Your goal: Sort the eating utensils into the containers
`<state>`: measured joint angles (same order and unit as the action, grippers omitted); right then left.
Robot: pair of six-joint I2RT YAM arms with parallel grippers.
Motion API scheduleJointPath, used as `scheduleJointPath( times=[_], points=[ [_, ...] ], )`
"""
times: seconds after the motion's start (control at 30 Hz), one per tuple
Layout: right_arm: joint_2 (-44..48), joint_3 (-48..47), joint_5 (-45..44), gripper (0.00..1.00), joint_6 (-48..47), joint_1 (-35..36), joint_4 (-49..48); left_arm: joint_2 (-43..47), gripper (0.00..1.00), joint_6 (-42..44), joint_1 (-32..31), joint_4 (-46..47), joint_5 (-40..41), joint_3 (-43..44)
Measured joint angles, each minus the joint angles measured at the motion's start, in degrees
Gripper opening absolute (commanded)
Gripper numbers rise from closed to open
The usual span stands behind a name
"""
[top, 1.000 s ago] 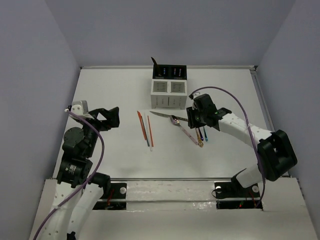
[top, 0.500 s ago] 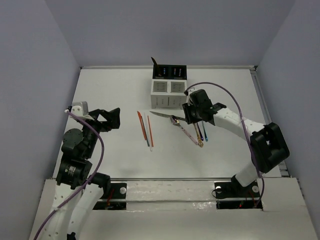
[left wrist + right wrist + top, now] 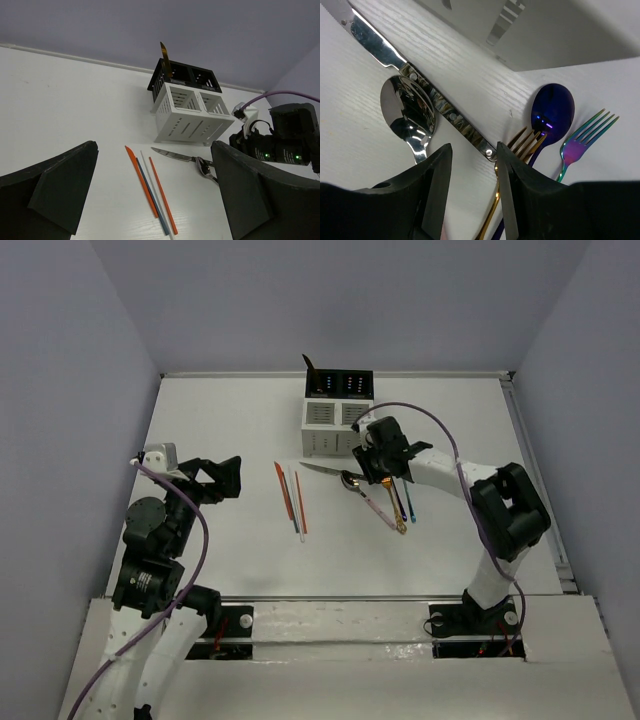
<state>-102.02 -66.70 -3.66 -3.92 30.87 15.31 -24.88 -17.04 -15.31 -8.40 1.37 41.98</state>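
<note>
**Top view:** The right gripper [image 3: 376, 470] hangs just right of centre, over cutlery scattered in front of the caddy [image 3: 337, 430]. The caddy stands at upper centre of the table [image 3: 220, 420]. A silver knife [image 3: 322, 470] and a silver spoon [image 3: 349, 480] lie just left of the gripper. Orange-red and pale chopsticks [image 3: 291, 500] lie further left, apart from the rest. The left gripper [image 3: 226, 476] sits at the left of the frame, well away from all of it.

**Left wrist view:** This gripper's fingers [image 3: 65, 185] fill the lower corners, spread wide with nothing between them. The caddy is at centre (white slatted front, black rear), with a yellow-tipped utensil [image 3: 164, 54] upright in its rear left compartment.

**Right wrist view:** The two fingers [image 3: 432, 185] along the bottom edge stand apart, clamping nothing. The end of the knife's handle shows in the gap between them, lying on the table. The silver spoon lies at left. A gold fork [image 3: 520, 145], a blue spoon [image 3: 552, 107] and an iridescent fork [image 3: 582, 137] lie at right.
</note>
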Motion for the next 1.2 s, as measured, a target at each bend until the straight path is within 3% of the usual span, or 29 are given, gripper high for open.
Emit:
scheduleJointPath(
  times=[0.43,0.7,1.0,1.07,1.2],
  points=[
    [-7.74,-3.23,2.25,0.46,-2.36,0.00,-2.95,-0.02,0.99,0.00,0.00,0.02,-0.48,0.00],
    [-8.24,-2.97,6.05,0.25,-1.01,1.03,-4.46,-0.02,0.99,0.00,0.00,0.02,-0.52,0.00],
    [-5.81,1.29,6.84,0.21,2.38,6.49,-7.61,-0.02,0.99,0.00,0.00,0.02,-0.52,-0.02],
    [-5.07,2.10,6.58,0.21,3.58,7.04,-7.52,-0.02,0.99,0.00,0.00,0.02,-0.52,-0.02],
    [-4.04,3.08,5.75,0.33,6.34,8.24,-6.71,-0.02,0.99,0.00,0.00,0.02,-0.52,-0.02]
  ],
)
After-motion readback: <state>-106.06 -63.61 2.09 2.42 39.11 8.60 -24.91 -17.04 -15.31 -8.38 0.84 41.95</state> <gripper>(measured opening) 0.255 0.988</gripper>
